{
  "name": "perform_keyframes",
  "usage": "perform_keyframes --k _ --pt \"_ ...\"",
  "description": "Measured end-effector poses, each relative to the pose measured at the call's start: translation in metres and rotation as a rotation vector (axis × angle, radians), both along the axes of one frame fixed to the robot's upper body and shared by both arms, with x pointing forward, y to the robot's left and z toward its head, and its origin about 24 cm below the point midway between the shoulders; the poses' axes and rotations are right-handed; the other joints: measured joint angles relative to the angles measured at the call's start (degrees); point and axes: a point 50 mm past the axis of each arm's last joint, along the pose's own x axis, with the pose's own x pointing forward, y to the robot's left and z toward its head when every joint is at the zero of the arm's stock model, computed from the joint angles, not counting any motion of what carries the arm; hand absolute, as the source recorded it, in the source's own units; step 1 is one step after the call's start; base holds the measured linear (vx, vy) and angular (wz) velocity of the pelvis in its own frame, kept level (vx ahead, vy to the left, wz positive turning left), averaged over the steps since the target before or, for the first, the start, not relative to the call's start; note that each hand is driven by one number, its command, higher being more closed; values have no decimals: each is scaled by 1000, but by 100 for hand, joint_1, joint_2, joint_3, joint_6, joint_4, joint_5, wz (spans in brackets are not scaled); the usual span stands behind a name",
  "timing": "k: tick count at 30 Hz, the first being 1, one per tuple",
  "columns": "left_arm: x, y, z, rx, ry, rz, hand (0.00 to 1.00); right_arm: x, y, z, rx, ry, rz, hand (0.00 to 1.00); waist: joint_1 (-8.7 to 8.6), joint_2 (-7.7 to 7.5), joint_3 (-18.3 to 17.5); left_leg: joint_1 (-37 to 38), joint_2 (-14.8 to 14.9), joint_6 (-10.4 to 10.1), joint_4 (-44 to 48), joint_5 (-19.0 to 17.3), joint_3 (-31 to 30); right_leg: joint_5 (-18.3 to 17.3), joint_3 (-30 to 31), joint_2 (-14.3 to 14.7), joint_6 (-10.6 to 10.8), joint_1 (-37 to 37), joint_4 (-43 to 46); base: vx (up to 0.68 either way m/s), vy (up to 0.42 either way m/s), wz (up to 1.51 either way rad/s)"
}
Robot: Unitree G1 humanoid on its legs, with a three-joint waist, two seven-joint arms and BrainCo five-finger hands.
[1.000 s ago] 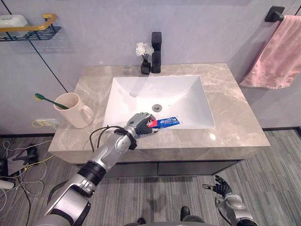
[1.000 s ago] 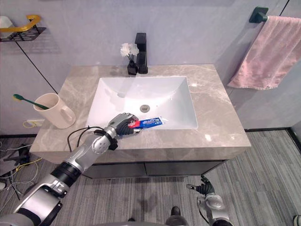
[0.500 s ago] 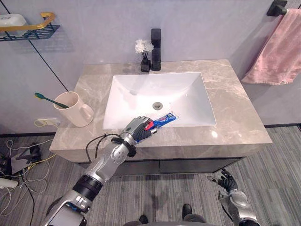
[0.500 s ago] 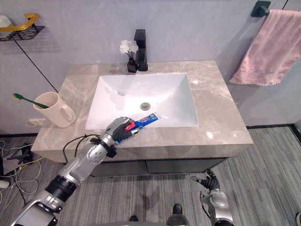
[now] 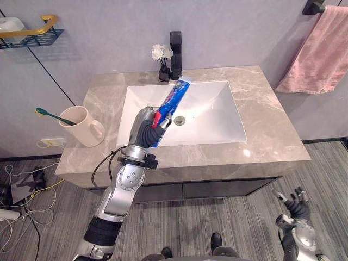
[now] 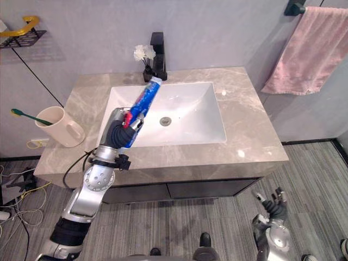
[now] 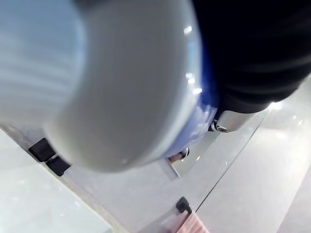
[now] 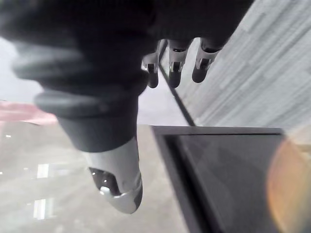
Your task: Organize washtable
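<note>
Now the left robot hand (image 5: pixel 143 130), curled round the toothpaste tube (image 5: pixel 173 99), holds it tilted above the basin's (image 5: pixel 212 117) front rim; best hold it steady there for the right hand to grip.

Left arm (image 5: pixel 120 187): silver-grey rounded shells, black bands at the joints | left hand (image 5: pixel 144 130): dark ribbed cover over back and wrist, silver-grey knuckles above it | right hand (image 5: pixel 293 213): matching dark ribbed cover, slim dark fingers (image 8: pixel 203 63) ending in silver tips, stubby silver thumb (image 8: pixel 118 180) with a rounded, glossy end
</note>
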Motion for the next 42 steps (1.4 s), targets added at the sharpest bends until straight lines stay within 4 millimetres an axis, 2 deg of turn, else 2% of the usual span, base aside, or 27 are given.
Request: perform_keyframes --k 2,3,4,7,9,10,12,14,17,20,25,29,32,38,40,42 --pt "-4 1 4 -13 -17 -4 100 9 2 36 -67 -165 44 0 4 0 0 32 -1 -1 3 -1 39 -1 47 3 0 -5 33 -65 -17 -11" --pt "-5 1 5 -17 -21 -7 100 11 3 44 -83 -200 57 0 9 0 0 39 -2 -1 2 -1 48 -1 55 4 -1 -6 40 -66 -19 -7" --pt "-8 0 6 -24 -28 -13 100 15 6 63 -124 -272 95 0 20 2 -1 43 -3 -1 2 -1 53 -2 63 3 0 -20 65 -48 -14 -4" --pt "-12 0 7 -30 -37 -20 100 26 12 95 -218 -377 180 0 71 4 -6 42 -7 0 2 0 80 -2 92 2 0 -48 87 -37 -12 -6" --pt "-15 0 5 -47 -23 -32 100 39 21 120 -288 -475 252 0 140 6 -63 27 -8 0 2 1 83 -2 96 6 0 -70 87 0 0 0" --pt "-15 0 3 -50 -9 -38 100 51 32 133 -302 -532 323 0 162 4 -169 -14 -6 1 9 2 66 -2 81 10 0 -99 86 4 -17 5" --pt "-16 -2 3 -57 -3 -57 100 67 52 147 -293 -607 429 0 179 5 -202 -29 -6 1 26 2 42 -2 61 8 0 -91 86 1 -16 6" --pt "-17 -4 3 -59 -5 -68 100 73 66 155 -280 -659 505 0 215 4 -204 -41 -7 2 54 1 19 -2 45 6 0 -78 88 -14 -14 7" --pt "-16 -4 3 -77 -1 -77 100 78 84 161 -227 -719 611 0 352 0 -213 -69 -13 10 86 -4 -20 -1 12 -6 0 -73 97 -21 -14 6" --pt "-17 -7 3 -82 4 -93 100 88 113 167 -126 -777 754 0 436 10 -301 -82 -26 16 94 -7 -31 -1 2 -23 1 -76 102 -19 -4 2" --pt "-17 -12 2 -81 6 -115 100 101 149 174 -16 -826 931 0 467 1 -336 -82 -27 19 111 -3 -87 -1 -68 -27 1 -36 103 -26 -14 6" --pt "-15 -14 5 -94 -2 -121 100 112 184 164 126 -761 1065 0 497 0 -339 -84 -28 21 109 1 -117 -1 -99 -27 0 -23 103 -23 -14 3" --pt "-13 -16 2 -97 6 -120 100 109 208 155 190 -710 1167 0 499 -11 -350 -86 -28 21 93 1 -125 -1 -109 -26 0 -28 101 0 0 0" --pt "-10 -24 1 -88 15 -151 100 110 236 155 266 -682 1309 0 494 -43 -373 -117 -27 21 85 2 -157 6 -136 -25 -9 -41 101 -3 -3 2" --pt "-5 -27 5 -82 4 -158 100 107 251 151 316 -654 1374 0 505 -44 -395 -127 -22 22 83 2 -168 16 -136 -24 -22 -45 100 -10 -7 3" --pt "-6 -31 4 -79 9 -173 100 107 258 145 360 -617 1396 0 504 -42 -426 -130 -20 22 79 2 -171 18 -137 -24 -24 -48 100 0 0 0"
